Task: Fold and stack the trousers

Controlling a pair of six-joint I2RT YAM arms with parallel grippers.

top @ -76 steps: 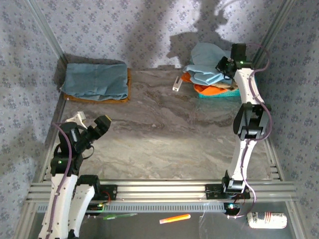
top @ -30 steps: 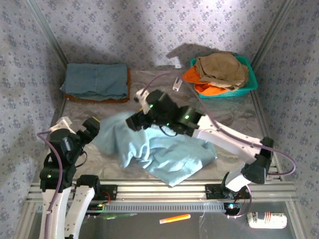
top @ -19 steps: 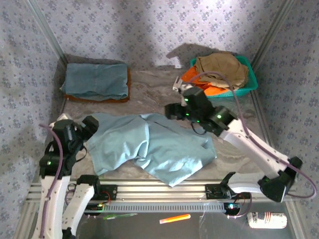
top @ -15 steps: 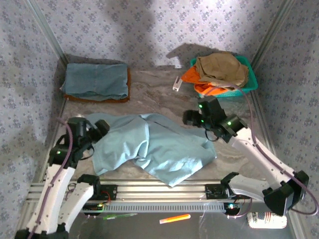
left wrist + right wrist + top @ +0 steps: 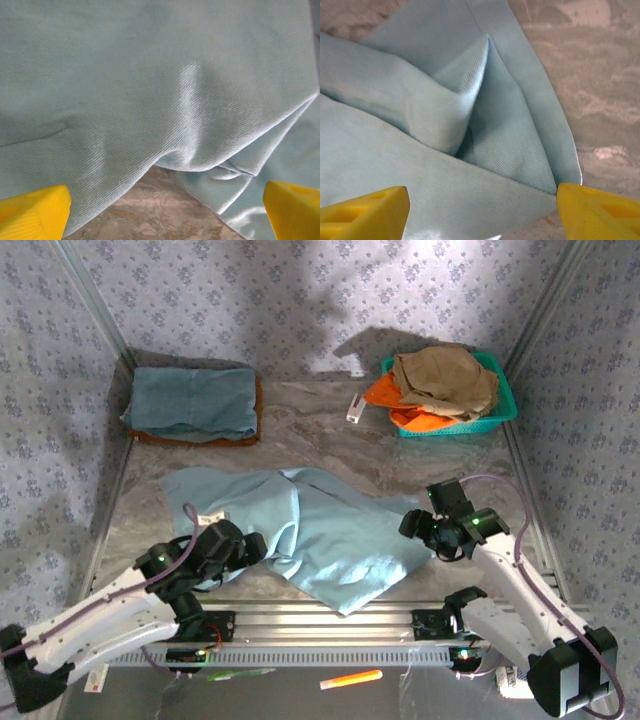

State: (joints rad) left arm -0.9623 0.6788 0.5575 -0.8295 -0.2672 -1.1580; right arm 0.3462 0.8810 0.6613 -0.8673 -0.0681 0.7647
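Top cam: trousers point(image 5: 320, 530) lie crumpled and unfolded on the desk point(image 5: 300, 430), near-centre, spread from the desk's left side to right of centre, one corner reaching toward the near rail. Left gripper point(image 5: 247, 544) sits low at the desk's near-left, over the trousers' left part; right gripper point(image 5: 408, 526) at the desk's near-right, at the trousers' right edge. Can't read either jaw gap from up here. Desk far-left corner: folded grey-blue stack point(image 5: 190, 400) on an orange-brown layer point(image 5: 258, 412). Desk far-right corner: teal basket point(image 5: 505, 405) holding a tan garment point(image 5: 445, 375) on top of an orange garment point(image 5: 385, 392). Small white item point(image 5: 354, 408) on the desk just left of the basket. Left wrist cam: left gripper point(image 5: 165, 215) spread wide, yellow fingertips point(image 5: 32, 212) in both bottom corners, clamping nothing. Trousers point(image 5: 150, 75) cover most of the frame, a fold edge lifted, a patch of marble desk point(image 5: 145, 227) showing under it between the tips. Right wrist cam: right gripper point(image 5: 480, 215) also spread wide, fingertips point(image 5: 362, 212) low at both sides, clamping nothing. Trousers point(image 5: 420, 100) bunched in overlapping folds with a hemmed edge running to a corner by the right tip; bare desk point(image 5: 600, 100) to the right of that edge.
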